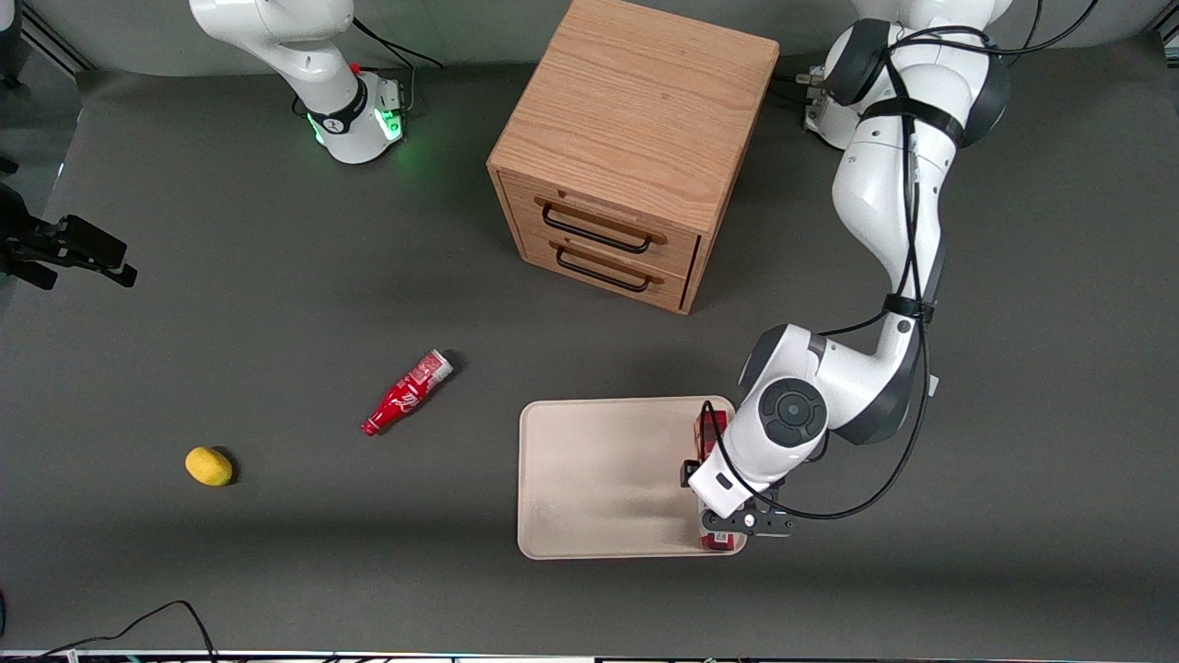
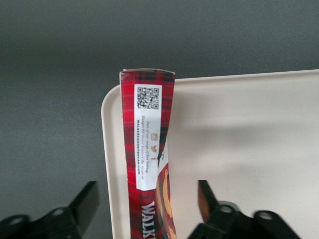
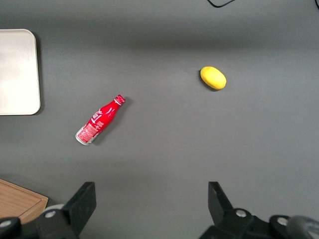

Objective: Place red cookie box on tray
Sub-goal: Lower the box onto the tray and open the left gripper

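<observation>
Tool (image 2: 144,209) spread wide over the tray's working-arm edge, fingers (image 2: 84,201) clear of the red cookie box (image 2: 147,149) on either side, gripping nothing. Box lies along the tray (image 1: 599,479) rim, apparently just inside it. Judgement: placement looks done; lift straight up, staying spread, so the box isn't nudged off. Red bottle (image 1: 407,392) and lemon (image 1: 209,466) lie on the bench toward the parked arm.

White arm, black cables, black hand (image 1: 737,516).
</observation>
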